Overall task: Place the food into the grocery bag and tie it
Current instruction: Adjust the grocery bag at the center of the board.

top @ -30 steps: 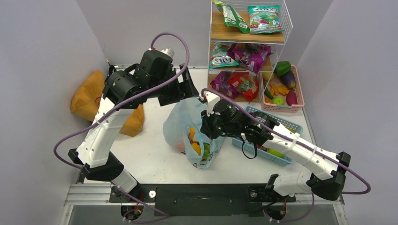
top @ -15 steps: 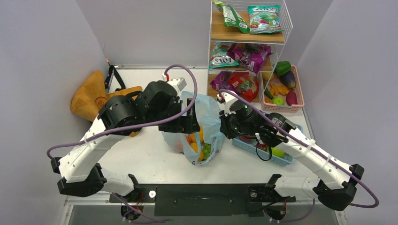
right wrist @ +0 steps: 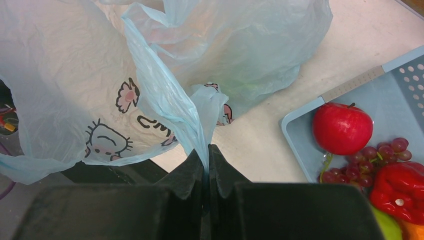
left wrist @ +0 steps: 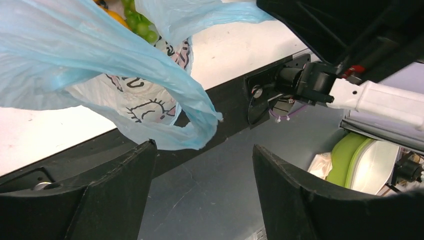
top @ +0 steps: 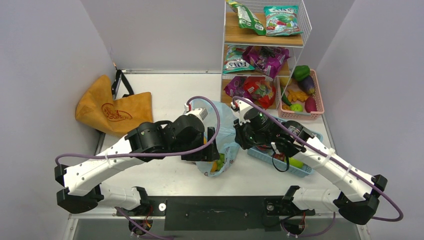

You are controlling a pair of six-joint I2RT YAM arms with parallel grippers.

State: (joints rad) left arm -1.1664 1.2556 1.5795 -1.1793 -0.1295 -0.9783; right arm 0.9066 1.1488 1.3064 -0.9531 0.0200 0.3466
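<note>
1. The grocery bag (top: 227, 132) is found mid-surface (top: 165, 95) between the arms. Green grapes (left wrist: 140, 22) are seen inside it, so tying is judged the step in hand.
2. One handle strip is pinched in the right pincer (right wrist: 207, 167), whose jaws are pressed together on it.
3. The other handle loop (left wrist: 197, 117) hangs at the spread left pincer (left wrist: 202, 150), which should be closed only once the film is gathered deep between the jaws.
4. The surface's near edge is close and the blue basket (right wrist: 300, 112) crowds the right, while open room is left on the left.
</note>
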